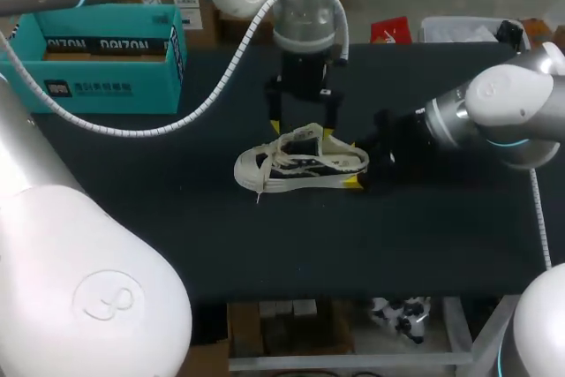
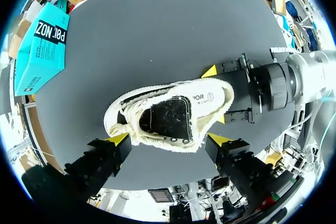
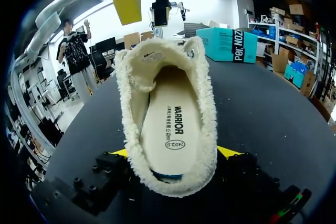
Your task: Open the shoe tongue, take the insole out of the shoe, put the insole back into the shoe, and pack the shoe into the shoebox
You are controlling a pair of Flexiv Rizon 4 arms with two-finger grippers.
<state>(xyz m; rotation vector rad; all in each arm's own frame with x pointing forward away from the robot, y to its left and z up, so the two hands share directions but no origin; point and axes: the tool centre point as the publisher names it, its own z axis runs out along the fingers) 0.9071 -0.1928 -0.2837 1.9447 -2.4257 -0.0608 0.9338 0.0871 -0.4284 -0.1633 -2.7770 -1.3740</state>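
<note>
- Closest in, on the right wrist view, is the fleecy heel of the shoe [image 3: 167, 129], sitting between the right gripper [image 3: 174, 153]'s two fingers. They appear to press it from both sides, so I take that gripper to be pinching the heel and steadying it.
- Inside lies the insole [image 3: 170, 124], flat on the shoe's floor and not lifted at any edge I can see.
- At the far end the tongue [image 3: 157, 57] looks raised, leaving the mouth of the shoe wide open.
- Above the shoe hangs the left gripper [image 2: 169, 141], with its jaws spread wide and nothing between them. One yellow tip is on each side of the shoe's middle.
- On the dark table [image 1: 177, 245] the shoe stands upright near the centre. The teal shoebox [image 1: 97, 55] is well apart from it, at the far left corner, with its top open.
- My reading is that the tongue is not done yet and pulling it open comes next.
- For that, the left gripper would need to close on the tongue while the right one holds the heel down. Otherwise the whole shoe may lift.
</note>
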